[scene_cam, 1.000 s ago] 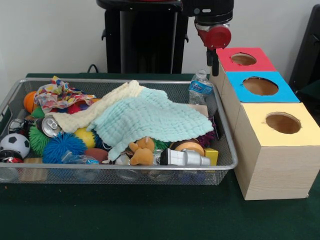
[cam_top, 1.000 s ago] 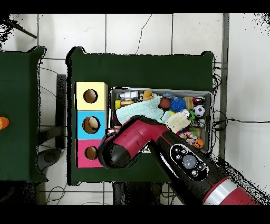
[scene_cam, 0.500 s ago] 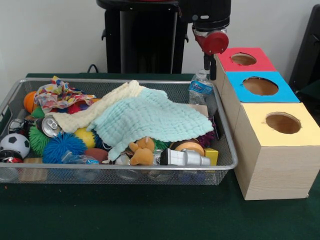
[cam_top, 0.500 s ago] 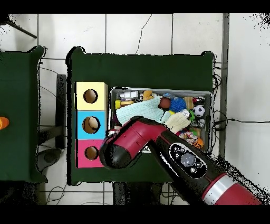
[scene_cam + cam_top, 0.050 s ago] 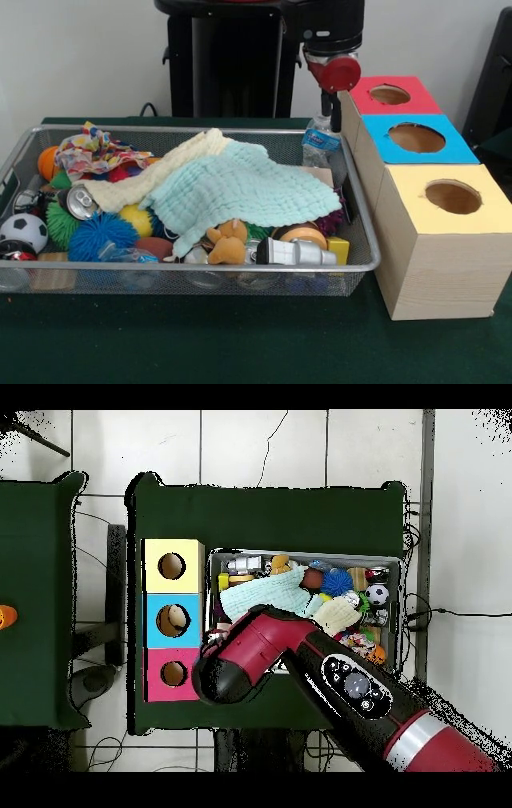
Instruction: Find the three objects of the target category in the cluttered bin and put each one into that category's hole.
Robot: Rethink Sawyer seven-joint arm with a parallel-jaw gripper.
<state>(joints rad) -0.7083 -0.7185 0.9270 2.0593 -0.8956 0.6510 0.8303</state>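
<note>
A wire mesh bin (image 5: 364,232) holds mixed clutter under a mint towel (image 5: 240,192) and a cream cloth (image 5: 172,172). A clear water bottle (image 5: 320,141) stands in its far right corner. My gripper (image 5: 326,104) hangs from the red wrist just above that bottle, with nothing seen in it. To the right stand three boxes with round holes: red top (image 5: 364,90), blue top (image 5: 376,132), yellow top (image 5: 408,188). In the overhead view the red arm (image 5: 250,659) covers the gripper, and a pale object shows inside the blue box's hole (image 5: 177,620).
Among the clutter are a drink can (image 5: 80,202), a soccer ball (image 5: 22,230), a blue spiky ball (image 5: 100,234), a tan plush toy (image 5: 226,244), a silver and black tool (image 5: 296,252) and a patterned cloth (image 5: 96,152). Green cloth covers the table (image 5: 240,336).
In the front view my gripper has shifted slightly left, still by the red box's side and above the water bottle at the bin's corner. The bin's contents have not moved.
</note>
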